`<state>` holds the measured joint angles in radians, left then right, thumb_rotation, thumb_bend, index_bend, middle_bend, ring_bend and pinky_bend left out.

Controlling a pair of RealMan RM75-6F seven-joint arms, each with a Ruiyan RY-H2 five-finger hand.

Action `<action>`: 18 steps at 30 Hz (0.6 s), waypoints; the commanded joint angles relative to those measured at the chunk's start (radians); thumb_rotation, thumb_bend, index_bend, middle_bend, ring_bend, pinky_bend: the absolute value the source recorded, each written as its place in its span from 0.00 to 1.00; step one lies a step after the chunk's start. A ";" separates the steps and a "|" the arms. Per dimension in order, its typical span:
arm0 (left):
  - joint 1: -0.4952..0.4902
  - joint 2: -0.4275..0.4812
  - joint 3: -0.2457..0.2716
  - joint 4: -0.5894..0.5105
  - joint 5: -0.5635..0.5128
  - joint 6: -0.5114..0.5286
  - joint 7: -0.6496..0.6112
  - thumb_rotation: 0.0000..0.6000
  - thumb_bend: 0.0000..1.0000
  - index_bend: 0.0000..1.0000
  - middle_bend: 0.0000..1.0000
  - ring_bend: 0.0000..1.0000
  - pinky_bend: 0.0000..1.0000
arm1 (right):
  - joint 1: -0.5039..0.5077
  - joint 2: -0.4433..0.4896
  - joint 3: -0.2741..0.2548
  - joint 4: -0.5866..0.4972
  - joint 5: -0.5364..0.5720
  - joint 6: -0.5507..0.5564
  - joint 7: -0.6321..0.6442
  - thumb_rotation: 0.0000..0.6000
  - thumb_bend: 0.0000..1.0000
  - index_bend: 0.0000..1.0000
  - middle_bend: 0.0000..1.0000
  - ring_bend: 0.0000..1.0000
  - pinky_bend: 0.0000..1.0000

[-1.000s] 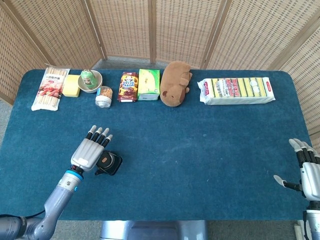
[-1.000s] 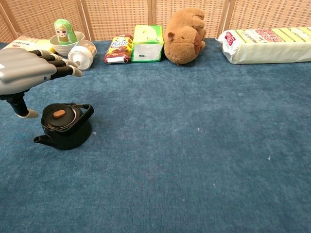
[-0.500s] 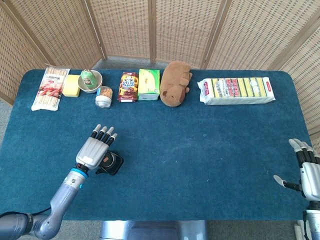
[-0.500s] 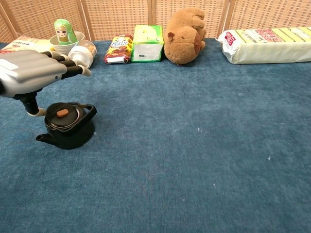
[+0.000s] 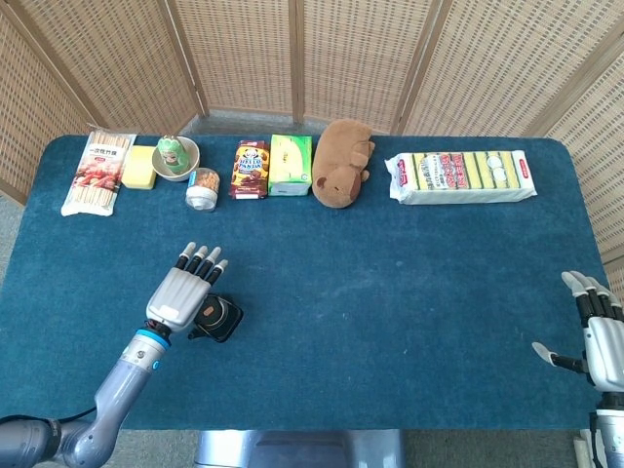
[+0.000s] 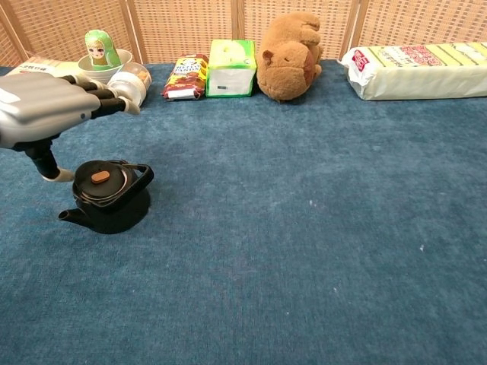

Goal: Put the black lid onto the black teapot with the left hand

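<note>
The black teapot (image 6: 110, 204) stands on the blue table near its front left, spout pointing left. Its black lid (image 6: 100, 182) with a brown knob sits on top of it. From the head view the teapot (image 5: 216, 317) shows just right of my left hand (image 5: 180, 292). That left hand (image 6: 47, 114) hovers above and left of the pot with fingers spread flat, holding nothing; the thumb hangs down beside the lid. My right hand (image 5: 597, 336) stays at the table's front right edge, fingers apart and empty.
Along the back edge lie a snack packet (image 5: 97, 171), a yellow block (image 5: 141, 166), a bowl with a green doll (image 6: 104, 61), a small jar (image 5: 203, 187), a chocolate box (image 6: 186, 76), a green tissue box (image 6: 230, 67), a plush capybara (image 6: 288, 55) and a long packet (image 6: 415, 68).
The teapot shifted slightly to the right on the table. My left hand moved forward and right over it. The right hand stayed still.
</note>
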<state>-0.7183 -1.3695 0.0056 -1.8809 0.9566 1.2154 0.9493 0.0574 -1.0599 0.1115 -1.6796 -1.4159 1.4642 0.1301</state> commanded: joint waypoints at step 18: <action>-0.025 0.017 -0.042 -0.043 0.001 -0.009 -0.012 1.00 0.20 0.06 0.00 0.00 0.00 | -0.001 0.002 0.000 -0.001 0.001 0.001 0.003 1.00 0.12 0.07 0.07 0.07 0.00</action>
<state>-0.7385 -1.3447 -0.0346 -1.9317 0.9637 1.2112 0.9311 0.0565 -1.0587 0.1115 -1.6809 -1.4156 1.4656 0.1328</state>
